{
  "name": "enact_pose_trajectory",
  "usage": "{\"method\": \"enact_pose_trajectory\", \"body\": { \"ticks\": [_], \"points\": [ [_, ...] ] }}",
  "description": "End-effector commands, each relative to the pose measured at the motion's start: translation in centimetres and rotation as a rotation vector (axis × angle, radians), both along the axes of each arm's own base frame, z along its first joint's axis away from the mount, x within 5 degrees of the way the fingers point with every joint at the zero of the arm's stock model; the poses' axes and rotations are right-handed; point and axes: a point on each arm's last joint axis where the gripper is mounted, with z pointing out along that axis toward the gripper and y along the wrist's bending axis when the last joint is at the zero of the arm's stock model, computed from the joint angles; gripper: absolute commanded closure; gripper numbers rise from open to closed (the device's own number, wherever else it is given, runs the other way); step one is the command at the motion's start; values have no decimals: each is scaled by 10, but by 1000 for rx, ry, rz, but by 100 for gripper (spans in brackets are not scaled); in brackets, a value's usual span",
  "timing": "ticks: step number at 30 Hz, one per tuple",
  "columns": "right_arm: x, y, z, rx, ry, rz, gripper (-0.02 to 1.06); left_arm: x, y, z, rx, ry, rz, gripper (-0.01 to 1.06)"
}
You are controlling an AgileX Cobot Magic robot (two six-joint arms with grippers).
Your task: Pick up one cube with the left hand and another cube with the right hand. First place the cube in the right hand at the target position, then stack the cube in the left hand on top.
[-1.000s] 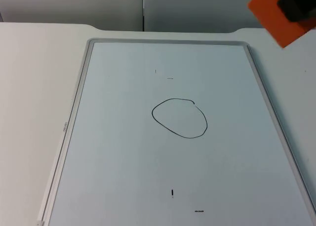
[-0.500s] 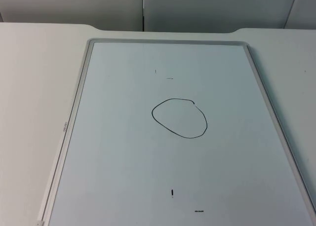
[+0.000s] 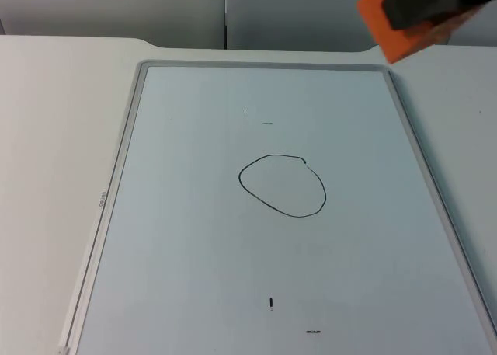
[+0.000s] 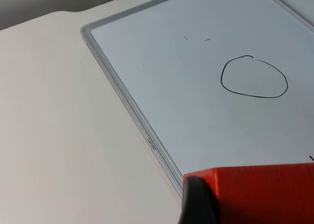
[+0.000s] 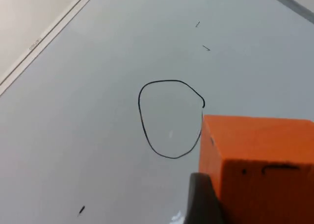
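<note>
A: While the whiteboard [image 3: 194, 238] lies flat on the tabletop [image 3: 54, 137], the right pincer [image 3: 423, 1] hangs up at about one o'clock in the top view, clamped on an orange cube [image 3: 388, 33].

B: And that cube is off the surface, past the board's far right corner. From the right wrist, the same orange cube [image 5: 260, 165] sits between the fingers [image 5: 201, 199], with the black drawn circle [image 5: 169, 118] just beside it on the board [image 5: 98, 136].

A: Circle's bare, nothing inside it. In the top view the circle [image 3: 282, 186] sits near the board's middle, well apart from the held cube.

B: Over to the left wrist: the left pincer [image 4: 245, 204] is pinching a second cube [image 4: 260, 194], red-orange, one dark finger [image 4: 198, 204] pressed against its side.

A: That one hovers above the board's near edge, by the grey frame [image 4: 127, 101], with the circle [image 4: 253, 77] farther along the board [image 4: 196, 87].
</note>
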Motion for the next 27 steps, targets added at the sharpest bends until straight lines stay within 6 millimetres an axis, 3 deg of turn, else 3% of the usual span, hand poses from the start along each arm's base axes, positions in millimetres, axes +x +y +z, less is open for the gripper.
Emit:
{"method": "enact_pose_trajectory", "body": {
  "ticks": [1,4,10,13,15,27],
  "points": [
    [18,15,-7,-2,11,23,105,-1,-1,1,-21,-10,-5,86],
    [45,29,-16,21,92,57,105,-1,-1,1,-21,-10,-5,86],
    [78,37,-36,2,183,49,105,-1,-1,1,-21,-10,-5,86],
    [95,43,-57,-76,234,30,105,-1,-1,1,-21,-10,-5,86],
    [99,46,-64,-87,250,29,105,-1,-1,1,-19,-11,-5,86],
    [121,62,-148,-159,356,29,105,-1,-1,1,-19,-11,-5,86]
  ]
}}
